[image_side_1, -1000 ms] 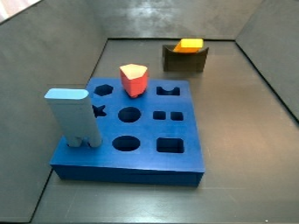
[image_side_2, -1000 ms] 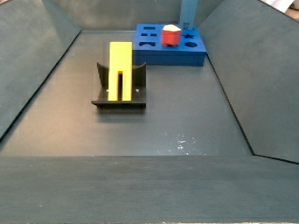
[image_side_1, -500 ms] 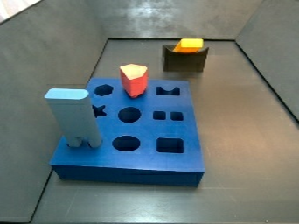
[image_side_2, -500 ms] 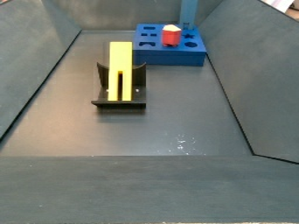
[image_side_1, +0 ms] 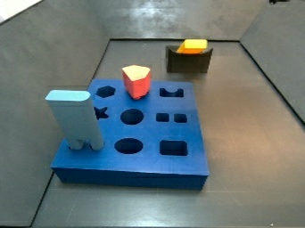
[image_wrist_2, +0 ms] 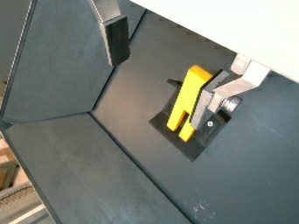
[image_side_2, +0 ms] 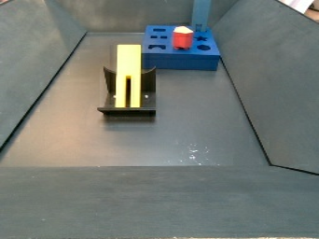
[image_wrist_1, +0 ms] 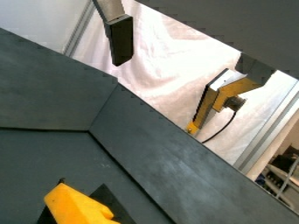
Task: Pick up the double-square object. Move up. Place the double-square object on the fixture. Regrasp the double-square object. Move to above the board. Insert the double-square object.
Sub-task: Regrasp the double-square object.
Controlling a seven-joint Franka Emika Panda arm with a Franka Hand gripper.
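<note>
The gripper [image_wrist_2: 170,63] is shown in both wrist views, raised well above the floor [image_wrist_2: 82,175]. Two flat silver finger plates are seen. On one finger [image_wrist_2: 114,39] a dark rectangular pad is carried on the inner face, below a narrow grey metal strip. The other finger [image_wrist_2: 230,86] is seen as a bright, angled metal plate with a stepped outline, and a dark round screw or boss [image_wrist_2: 230,106] is set into it. In a wrist view this plate [image_wrist_1: 225,87] is tinged yellowish.

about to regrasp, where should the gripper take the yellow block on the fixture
Probably from above, across the narrow sides of the yellow block where it overhangs the fixture: it leans at a slant. The gripper, both fingers showing, is high and empty.
</note>
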